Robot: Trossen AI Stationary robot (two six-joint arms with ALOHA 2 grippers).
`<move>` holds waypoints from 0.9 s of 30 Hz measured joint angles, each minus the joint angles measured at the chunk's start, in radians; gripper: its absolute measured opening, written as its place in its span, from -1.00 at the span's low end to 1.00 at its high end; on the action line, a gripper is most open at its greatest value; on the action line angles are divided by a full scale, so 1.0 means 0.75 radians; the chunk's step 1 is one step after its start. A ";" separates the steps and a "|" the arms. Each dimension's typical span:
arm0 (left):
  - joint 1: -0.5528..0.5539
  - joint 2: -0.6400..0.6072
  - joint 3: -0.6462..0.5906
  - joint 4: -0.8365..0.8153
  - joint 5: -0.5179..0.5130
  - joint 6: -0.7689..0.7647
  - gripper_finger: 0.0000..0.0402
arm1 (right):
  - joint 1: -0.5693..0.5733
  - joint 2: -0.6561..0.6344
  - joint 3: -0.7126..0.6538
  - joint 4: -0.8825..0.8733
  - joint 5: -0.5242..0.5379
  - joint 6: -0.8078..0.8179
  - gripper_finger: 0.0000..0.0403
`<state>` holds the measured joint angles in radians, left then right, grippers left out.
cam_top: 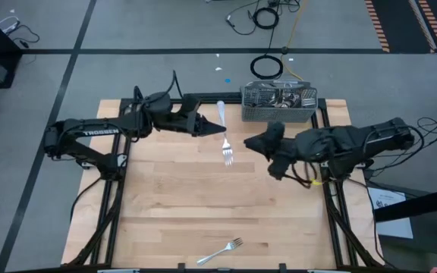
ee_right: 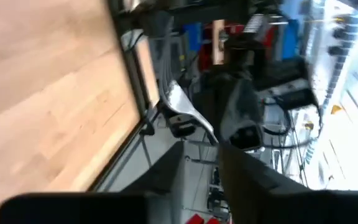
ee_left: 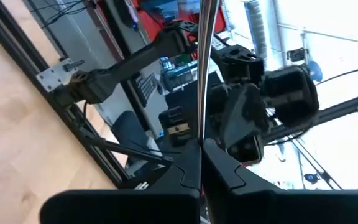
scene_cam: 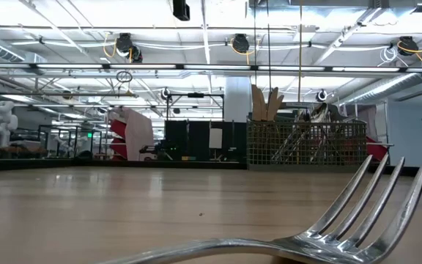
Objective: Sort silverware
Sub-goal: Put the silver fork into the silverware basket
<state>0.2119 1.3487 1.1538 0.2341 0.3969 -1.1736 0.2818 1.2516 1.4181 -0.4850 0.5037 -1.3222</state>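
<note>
- The table (cam_top: pixel 165 197) is pale butcher-block wood, made of long glued strips with a smooth matte top, and sits in a black metal frame.
- The left gripper (cam_top: pixel 203 126) is dark and angular. It sits near the far edge, left of the middle. Its fingers (ee_left: pixel 179 171) are pressed together on the slim handle of a fork (cam_top: pixel 225 136).
- The held fork is bright polished steel. Its handle points toward the far edge and its tines toward the table's middle. In the left wrist view the handle runs out from the pinch as a thin straight bar.
- From the held fork almost to the near edge the wood is bare. The left half of the table also gives wide room.
- A second fork (cam_top: pixel 222 251) lies flat just inside the near edge, about midway along it, slanted with its tines to the right. In the low view its curved tines are mirror-bright and rise a little off the wood.
- The caddy (cam_top: pixel 279 114) is grey wire mesh and box-shaped. It stands at the far edge, right of the middle. More silverware (cam_top: pixel 279 95) stands upright inside it, a tangle of shiny handles.
- The right gripper (cam_top: pixel 250 142) is just right of the held fork, on the near side of the caddy. Its fingers stand a little apart with nothing between them.
- The right arm's bulk covers the right edge, so that side is tight.
</note>
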 joint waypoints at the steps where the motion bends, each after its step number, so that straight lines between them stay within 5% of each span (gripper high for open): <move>1: -0.006 0.001 0.000 0.001 -0.003 -0.006 -0.97 | 0.000 0.015 0.000 -0.007 0.000 -0.027 -0.50; 11: -0.061 0.125 0.000 0.172 0.062 -0.176 -0.97 | 0.019 0.120 0.002 0.099 0.221 -0.222 0.01; 27: -0.075 0.155 0.001 0.241 0.105 -0.222 -0.97 | 0.107 0.194 0.002 0.201 0.241 -0.352 -0.11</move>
<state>0.1558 1.4651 1.1545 0.4146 0.4759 -1.3398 0.3622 1.3973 1.4193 -0.3340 0.6842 -1.5864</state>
